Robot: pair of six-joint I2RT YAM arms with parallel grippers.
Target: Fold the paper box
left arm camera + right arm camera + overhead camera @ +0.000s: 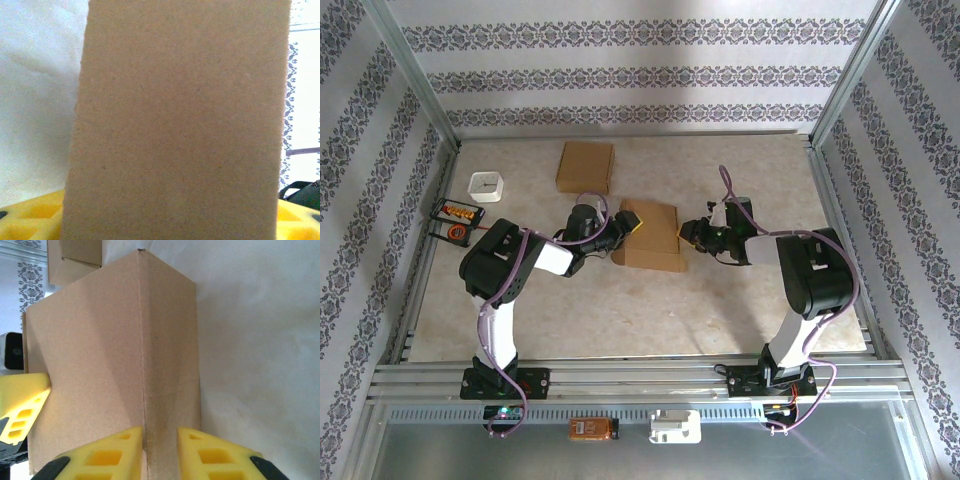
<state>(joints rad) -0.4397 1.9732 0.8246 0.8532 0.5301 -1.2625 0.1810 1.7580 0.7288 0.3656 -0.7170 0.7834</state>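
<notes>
Mid-table, the paper box (655, 240) creases side-to-side; left end effector (626, 222), right end effector (160, 434) straddle it, grip unclear.

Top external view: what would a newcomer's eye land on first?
The brown cardboard box mid-table, with the left hand and right hand at either side of it. In the right wrist view, the right hand's yellow fingertips sit on either side of the box's crease. A second cardboard box lies behind it, toward the back wall.
</notes>
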